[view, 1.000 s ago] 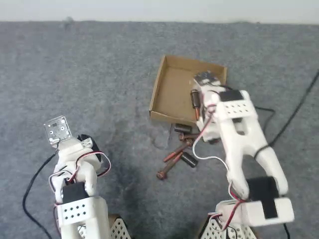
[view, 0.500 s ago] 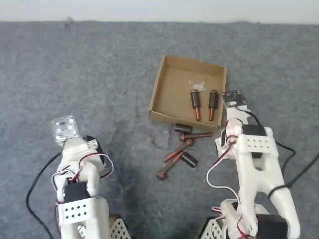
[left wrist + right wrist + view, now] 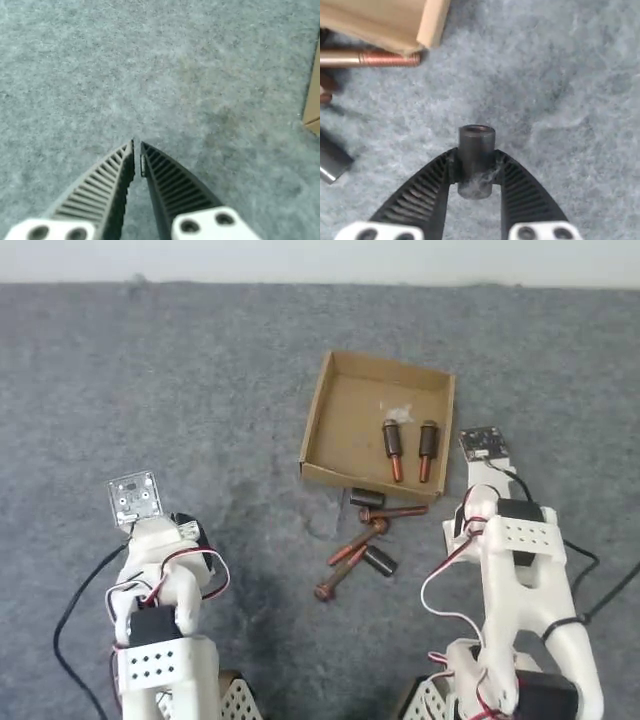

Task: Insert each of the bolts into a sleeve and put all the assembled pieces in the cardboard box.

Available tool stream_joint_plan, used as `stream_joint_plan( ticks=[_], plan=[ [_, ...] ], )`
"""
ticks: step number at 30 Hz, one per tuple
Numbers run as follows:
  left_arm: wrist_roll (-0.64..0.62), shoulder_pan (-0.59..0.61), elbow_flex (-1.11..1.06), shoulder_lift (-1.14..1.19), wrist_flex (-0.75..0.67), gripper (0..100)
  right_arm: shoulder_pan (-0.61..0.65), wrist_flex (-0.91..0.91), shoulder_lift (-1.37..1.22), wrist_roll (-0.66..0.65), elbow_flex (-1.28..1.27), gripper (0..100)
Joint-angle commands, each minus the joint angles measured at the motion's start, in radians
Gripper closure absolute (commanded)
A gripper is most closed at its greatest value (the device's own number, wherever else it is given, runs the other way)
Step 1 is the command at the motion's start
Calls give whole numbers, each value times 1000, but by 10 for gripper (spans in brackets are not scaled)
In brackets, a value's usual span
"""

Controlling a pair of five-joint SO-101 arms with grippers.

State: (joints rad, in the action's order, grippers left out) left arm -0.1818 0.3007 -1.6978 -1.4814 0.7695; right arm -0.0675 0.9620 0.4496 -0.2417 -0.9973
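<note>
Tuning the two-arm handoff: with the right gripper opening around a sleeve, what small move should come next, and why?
Likely the left gripper, shut and empty over bare carpet, should open and reach toward a loose bolt beside the cardboard box. The right gripper is opening around a sleeve whose open end holds no bolt, so a bolt is what's missing.

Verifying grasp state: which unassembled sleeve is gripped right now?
None yet; one lies between the right gripper's opening fingers. The far sleeve and the near sleeve lie free on the carpet.
</note>
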Motion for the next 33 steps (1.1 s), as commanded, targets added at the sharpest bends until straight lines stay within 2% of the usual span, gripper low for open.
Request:
stream_joint_plan(
  ticks=[1,15,23,30,33],
  plan=[
    [8,-6,7,-14,3,984,-12,-18,44,-21,6,915],
    [8,-5,7,-14,5,983,10,-27,-30,-94,37,913],
    [8,-5,7,-14,5,982,16,-22,-179,57,126,915],
    [8,-5,7,-14,5,982,58,54,-194,8,146,905],
    [8,-5,7,-14,5,982,61,58,-194,8,155,861]
  ],
)
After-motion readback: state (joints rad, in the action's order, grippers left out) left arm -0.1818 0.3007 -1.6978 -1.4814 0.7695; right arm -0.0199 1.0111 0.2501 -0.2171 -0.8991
